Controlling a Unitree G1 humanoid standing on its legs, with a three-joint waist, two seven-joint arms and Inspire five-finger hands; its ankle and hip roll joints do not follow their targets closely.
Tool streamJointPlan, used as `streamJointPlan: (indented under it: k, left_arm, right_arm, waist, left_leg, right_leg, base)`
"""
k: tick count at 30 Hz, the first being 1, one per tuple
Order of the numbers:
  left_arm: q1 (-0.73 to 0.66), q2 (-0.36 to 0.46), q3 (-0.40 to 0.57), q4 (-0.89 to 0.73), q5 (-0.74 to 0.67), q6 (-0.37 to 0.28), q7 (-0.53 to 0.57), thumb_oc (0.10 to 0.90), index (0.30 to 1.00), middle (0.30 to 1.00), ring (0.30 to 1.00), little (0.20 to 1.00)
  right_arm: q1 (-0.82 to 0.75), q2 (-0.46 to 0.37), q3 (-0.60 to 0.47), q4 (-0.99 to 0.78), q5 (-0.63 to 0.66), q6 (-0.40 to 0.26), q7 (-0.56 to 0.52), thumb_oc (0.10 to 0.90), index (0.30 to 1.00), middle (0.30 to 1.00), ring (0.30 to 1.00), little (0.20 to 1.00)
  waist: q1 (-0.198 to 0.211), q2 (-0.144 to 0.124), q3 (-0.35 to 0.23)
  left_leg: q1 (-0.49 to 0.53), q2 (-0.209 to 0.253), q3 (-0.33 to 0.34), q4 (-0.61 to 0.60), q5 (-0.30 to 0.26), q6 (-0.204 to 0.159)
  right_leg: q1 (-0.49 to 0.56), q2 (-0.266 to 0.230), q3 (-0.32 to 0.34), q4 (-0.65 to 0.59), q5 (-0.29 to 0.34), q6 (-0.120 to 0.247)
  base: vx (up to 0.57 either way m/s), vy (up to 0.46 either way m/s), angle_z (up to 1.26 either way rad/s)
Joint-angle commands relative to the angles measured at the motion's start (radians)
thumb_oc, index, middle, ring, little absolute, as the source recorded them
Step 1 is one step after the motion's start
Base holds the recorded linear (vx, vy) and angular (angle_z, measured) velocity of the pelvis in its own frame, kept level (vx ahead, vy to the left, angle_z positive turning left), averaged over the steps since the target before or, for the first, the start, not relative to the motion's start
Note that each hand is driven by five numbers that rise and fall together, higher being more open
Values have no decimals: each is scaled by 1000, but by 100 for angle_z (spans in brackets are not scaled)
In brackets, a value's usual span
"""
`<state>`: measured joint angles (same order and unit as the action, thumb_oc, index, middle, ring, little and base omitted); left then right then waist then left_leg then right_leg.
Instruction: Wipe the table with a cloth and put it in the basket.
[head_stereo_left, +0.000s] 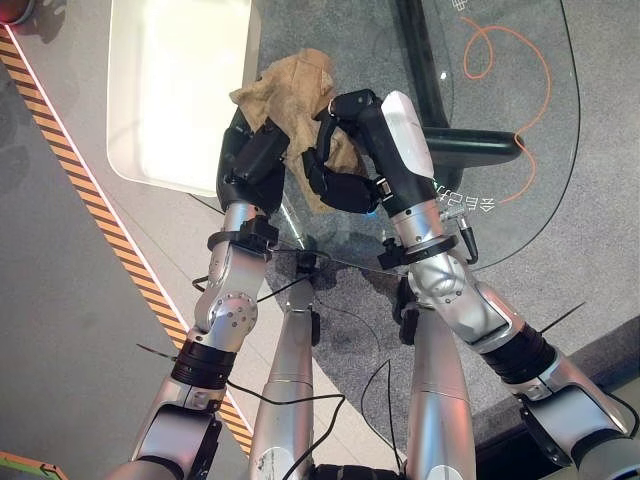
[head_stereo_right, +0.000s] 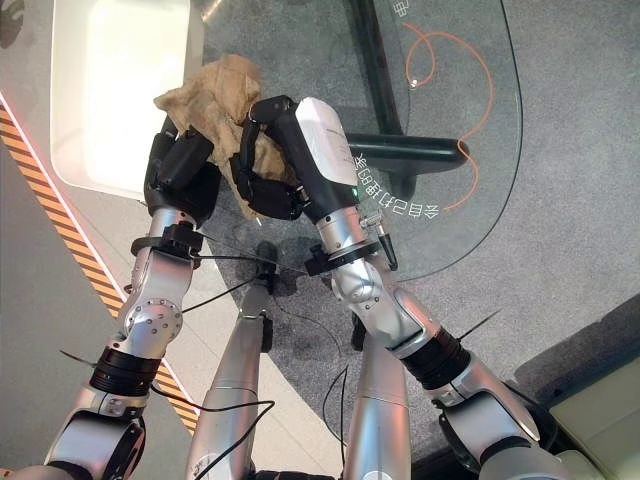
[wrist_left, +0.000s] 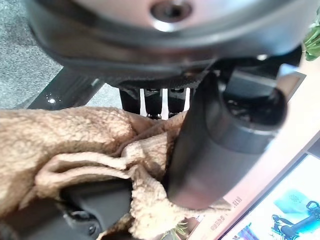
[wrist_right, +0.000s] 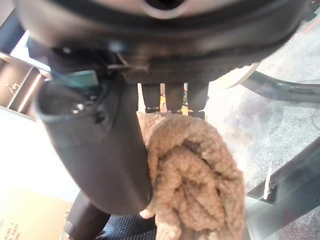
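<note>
1. Cloth (head_stereo_left: 296, 95): tan, fuzzy, bunched up in the air well above the glass, w/ both hands on it. The loose mass spreads toward 11–12 o'clock from the hands; a tail hangs back toward 6 o'clock between them.
2. Left hand (head_stereo_left: 255, 155): at approx 9 o'clock of the cloth's near end, knuckles up. Its wrist view has thumb (wrist_left: 220, 145) pressed across folds of cloth and fingers (wrist_left: 157, 102) past the fabric, so I'd say it's clamped on the cloth.
3. Right hand (head_stereo_left: 350, 150): at approx 3 o'clock of the cloth, white-covered back uppermost, fingers curled inward. Right wrist view shows a rolled wad of cloth (wrist_right: 195, 185) jammed beside the thumb (wrist_right: 100, 150), so it's gripping the cloth too.
4. Key relation: cloth's long axis runs roughly 6 to 12 o'clock, away from the robot. Hands sit either side of its near end, close together, nearly touching. Neither is clearly nearer; right seems to have more of the bundle wrapped up.
5. White tray-like panel (head_stereo_left: 180, 90) lies at 10 o'clock of the cloth, just beside it. Orange cable (head_stereo_left: 520, 70) on the floor under the glass at 2 o'clock, well apart.
6. Basket: can't spot one, so can't say which way the drop-off lies.
7. Judgement: not wiping now; the cloth is already lifted off the glass, held between both hands.
</note>
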<state>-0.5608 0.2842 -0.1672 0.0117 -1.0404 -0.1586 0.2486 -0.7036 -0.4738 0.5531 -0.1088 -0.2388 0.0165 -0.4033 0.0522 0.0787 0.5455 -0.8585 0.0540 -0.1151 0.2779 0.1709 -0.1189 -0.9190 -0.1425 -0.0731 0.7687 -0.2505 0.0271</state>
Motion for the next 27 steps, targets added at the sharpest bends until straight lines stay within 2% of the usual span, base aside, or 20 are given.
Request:
streamJointPlan:
  k: [1,12,27]
  left_arm:
    - [-98,-15,-2,-109,43,-129,-82,100,300,300,300,200]
    - [-112,-35,37,-111,161,-266,43,100,300,300,300,200]
    - [-161,-29,84,-95,283,-375,198,100,300,300,300,200]
  right_arm:
    - [-171,60,-49,-127,-49,-96,-33,800,900,900,900,900]
    - [-182,81,-50,-115,-61,-85,-38,800,900,900,900,900]
    - [-212,91,-45,-97,-57,-72,-37,800,900,900,900,900]
  waist:
    - [-1,-12,-25]
    - [4,-17,-25]
    - [9,-20,-25]
  left_leg:
    - [32,-129,106,122,-176,134]
    - [32,-132,99,121,-174,131]
    - [38,-132,96,110,-170,122]
  right_leg:
    - [50,79,-48,-273,178,14]
    - [52,82,-48,-270,174,10]
    - [58,80,-47,-276,170,9]
  base:
    - [0,0,0]
    - [0,0,0]
    - [0,0,0]
